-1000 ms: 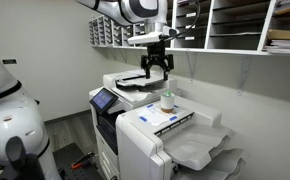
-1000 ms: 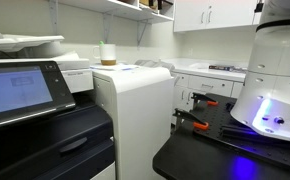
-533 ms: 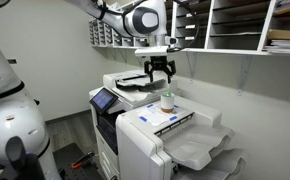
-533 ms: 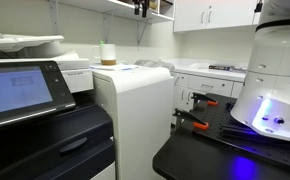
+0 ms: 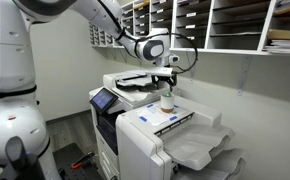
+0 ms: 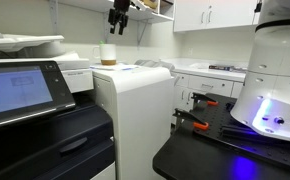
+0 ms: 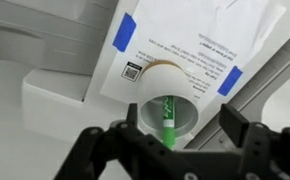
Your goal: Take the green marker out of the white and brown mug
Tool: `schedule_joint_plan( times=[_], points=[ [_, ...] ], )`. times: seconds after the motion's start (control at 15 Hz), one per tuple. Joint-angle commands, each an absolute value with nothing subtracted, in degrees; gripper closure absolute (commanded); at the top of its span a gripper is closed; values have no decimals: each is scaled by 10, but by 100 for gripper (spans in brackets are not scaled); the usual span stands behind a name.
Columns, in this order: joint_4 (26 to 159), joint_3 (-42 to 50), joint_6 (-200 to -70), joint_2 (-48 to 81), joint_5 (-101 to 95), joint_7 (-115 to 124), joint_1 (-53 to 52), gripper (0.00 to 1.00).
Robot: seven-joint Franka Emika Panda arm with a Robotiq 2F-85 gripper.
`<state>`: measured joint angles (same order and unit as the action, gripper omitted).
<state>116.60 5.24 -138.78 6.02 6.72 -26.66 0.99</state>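
The white and brown mug (image 5: 167,101) stands on top of the printer, and it also shows in an exterior view (image 6: 107,55). In the wrist view I look straight down into the mug (image 7: 155,72), and the green marker (image 7: 168,116) stands inside it, leaning on the near wall. My gripper (image 5: 166,80) hangs a little above the mug, also seen in an exterior view (image 6: 118,20). In the wrist view the gripper (image 7: 181,125) is open, with one finger on each side of the mug's mouth. It holds nothing.
The mug stands on a white sheet with blue tape corners (image 7: 200,40) on the white printer (image 5: 150,135). Mail-slot shelves (image 5: 225,25) hang just above and behind the gripper. The printer's touch panel (image 6: 15,92) and a white robot base (image 6: 275,80) are nearby.
My gripper has come down and moved over the mug, and the arm has swung further into view. The mug and the marker have not moved.
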Motion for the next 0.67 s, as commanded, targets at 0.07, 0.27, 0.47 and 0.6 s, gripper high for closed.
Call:
schedule_joint_plan(
  times=[0.07,0.27,0.47,0.6],
  points=[
    [1092,28,-1382,130,78,-260,31,51],
    [1063,21,-1382,162,67,-244,39,67],
    [1040,15,-1373,185,63,-242,45,67],
    [1030,10,-1368,195,63,-246,49,65]
  ],
)
